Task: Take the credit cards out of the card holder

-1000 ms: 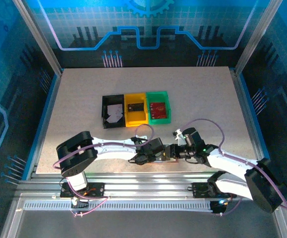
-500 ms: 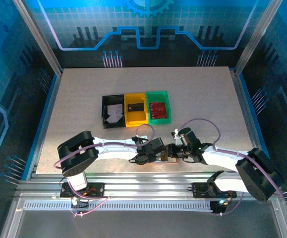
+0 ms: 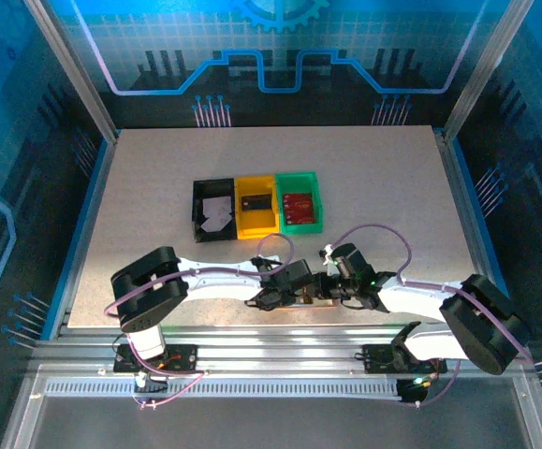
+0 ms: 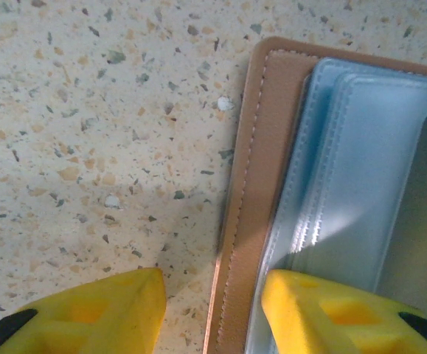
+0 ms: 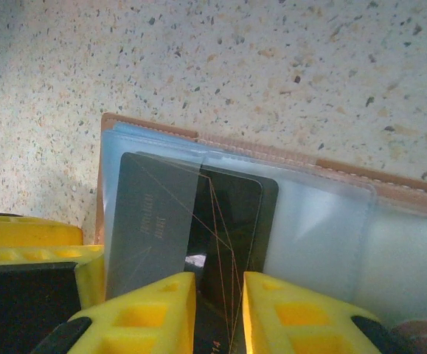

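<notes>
Right wrist view: the card holder (image 5: 324,221) lies open and flat on the speckled table (image 5: 287,66), with its tan stitched rim outermost and its clear sleeves facing up. A gold-lined dark card (image 5: 228,214) sits partly inside one sleeve, and a clear flap covers its left part. The right gripper (image 5: 219,295) has its jaws narrow, one on each side of the card's lower end, and the card shows in the gap between them. Whether they pinch the card cannot be told.

Left wrist view: the left gripper (image 4: 213,295) has its jaws moderately apart and holds nothing. One jaw is over bare table, the other is over a clear sleeve, and the holder's tan edge runs between them.

Top external view: the holder lies close to the table's near edge, about midway along it. The two grippers meet over it, the left arm reaching in from the left side and the right arm from the right.

Three trays stand in a touching row near the table's centre, well apart from the holder:
- The black tray (image 3: 198,210), nearest the left edge, holds a white card (image 3: 216,213).
- The yellow tray (image 3: 256,181) holds a dark card (image 3: 256,201).
- The green tray (image 3: 297,177) holds a red card (image 3: 298,201).
</notes>
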